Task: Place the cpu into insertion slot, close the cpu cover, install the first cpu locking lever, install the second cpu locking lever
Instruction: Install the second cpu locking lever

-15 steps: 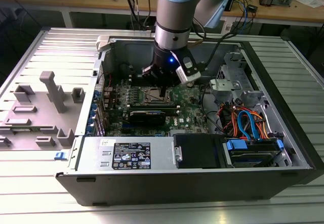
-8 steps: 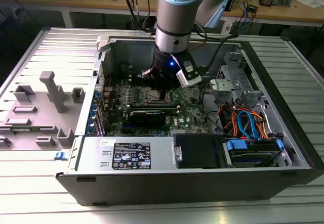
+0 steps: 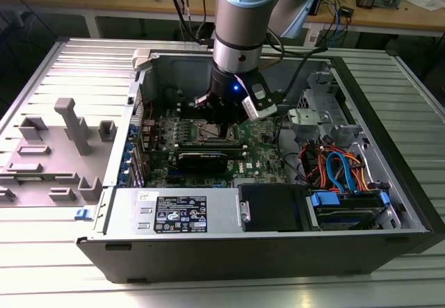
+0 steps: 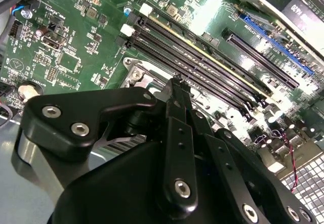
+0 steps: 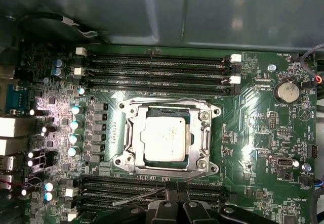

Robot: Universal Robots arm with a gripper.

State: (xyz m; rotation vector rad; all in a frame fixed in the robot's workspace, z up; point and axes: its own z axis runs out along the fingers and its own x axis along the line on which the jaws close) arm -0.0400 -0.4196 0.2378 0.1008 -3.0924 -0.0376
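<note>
- Gripper [image 5: 176, 196] is hovering low over the motherboard [image 5: 253, 107], fingers pressed together, gripping nothing visible, beside a thin locking lever [image 5: 147, 196].
- Cpu [image 5: 167, 138] is sitting in the insertion slot [image 5: 129, 135], with the cpu cover [image 5: 204, 133] lying closed around it.

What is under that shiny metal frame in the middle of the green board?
The cpu shows through the cpu cover's cut-out, sitting in the insertion slot. The chip's edges and the slot beneath are covered.

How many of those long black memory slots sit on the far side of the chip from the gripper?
4 long black slots, stacked side by side between the cpu and the case wall; more lie by the gripper, partly hidden.
</note>
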